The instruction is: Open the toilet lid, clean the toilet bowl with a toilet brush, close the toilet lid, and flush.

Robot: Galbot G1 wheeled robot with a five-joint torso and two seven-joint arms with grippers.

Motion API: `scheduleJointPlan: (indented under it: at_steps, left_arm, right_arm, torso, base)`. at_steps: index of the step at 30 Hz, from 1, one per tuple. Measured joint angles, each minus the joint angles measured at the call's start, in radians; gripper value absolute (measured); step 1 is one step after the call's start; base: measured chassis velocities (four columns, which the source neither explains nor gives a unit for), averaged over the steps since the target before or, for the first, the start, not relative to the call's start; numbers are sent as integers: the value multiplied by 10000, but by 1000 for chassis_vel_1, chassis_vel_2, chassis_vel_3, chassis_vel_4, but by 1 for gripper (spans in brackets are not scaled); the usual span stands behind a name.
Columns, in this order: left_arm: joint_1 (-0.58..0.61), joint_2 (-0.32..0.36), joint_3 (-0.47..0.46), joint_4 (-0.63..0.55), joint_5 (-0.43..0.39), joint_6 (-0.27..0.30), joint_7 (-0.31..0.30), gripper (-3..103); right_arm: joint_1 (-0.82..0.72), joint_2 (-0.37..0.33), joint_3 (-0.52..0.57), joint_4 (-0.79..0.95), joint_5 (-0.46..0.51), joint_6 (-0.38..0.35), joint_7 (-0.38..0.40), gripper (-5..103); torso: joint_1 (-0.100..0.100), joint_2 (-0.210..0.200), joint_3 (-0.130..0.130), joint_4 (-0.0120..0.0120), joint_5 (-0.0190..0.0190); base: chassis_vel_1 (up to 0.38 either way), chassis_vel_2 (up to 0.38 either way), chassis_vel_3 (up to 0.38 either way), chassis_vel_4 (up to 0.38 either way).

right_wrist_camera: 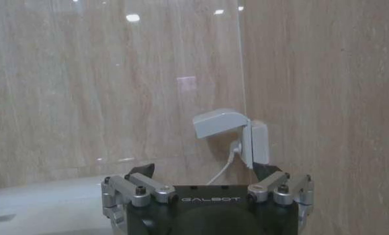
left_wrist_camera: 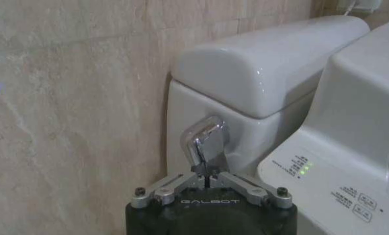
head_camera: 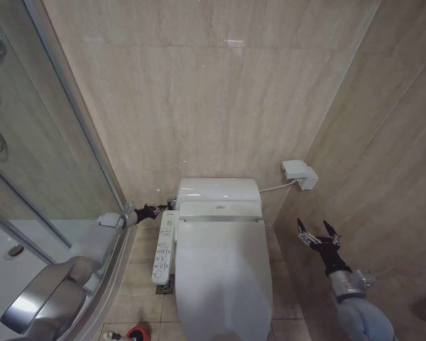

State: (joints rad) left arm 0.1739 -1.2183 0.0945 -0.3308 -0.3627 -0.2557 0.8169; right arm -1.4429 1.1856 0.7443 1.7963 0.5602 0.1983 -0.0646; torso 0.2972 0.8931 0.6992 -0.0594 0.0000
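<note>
The toilet lid (head_camera: 224, 277) lies shut over the toilet bowl, which is hidden beneath it. My left gripper (head_camera: 153, 211) reaches to the left side of the white tank (head_camera: 219, 190). In the left wrist view the left gripper (left_wrist_camera: 207, 177) is shut, its tips touching the lower end of the chrome flush lever (left_wrist_camera: 204, 139) on the tank's (left_wrist_camera: 266, 63) side. My right gripper (head_camera: 318, 234) hangs open by the right wall with nothing between its fingers (right_wrist_camera: 139, 172). A red holder (head_camera: 137, 332) stands on the floor at the bottom edge; the toilet brush itself is too small to make out.
The bidet control strip (head_camera: 163, 252) runs along the toilet's left side, its green lights lit (left_wrist_camera: 304, 169). A glass shower door (head_camera: 50, 142) closes off the left. A white wall box (head_camera: 299, 172) with a cable sits in the right corner, ahead of the right gripper (right_wrist_camera: 204, 176).
</note>
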Motion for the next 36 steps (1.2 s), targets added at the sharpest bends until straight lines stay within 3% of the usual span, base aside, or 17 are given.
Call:
scheduleJointPlan:
  at_steps: [36]
  left_arm:
    - [92, 146, -35, -334, -43, -38, -37, 0]
  right_arm:
    - [0, 0, 0, 0, 0, 0, 0, 100]
  torso:
    - [0, 1, -1, 0, -1]
  base:
    - [0, 0, 0, 0]
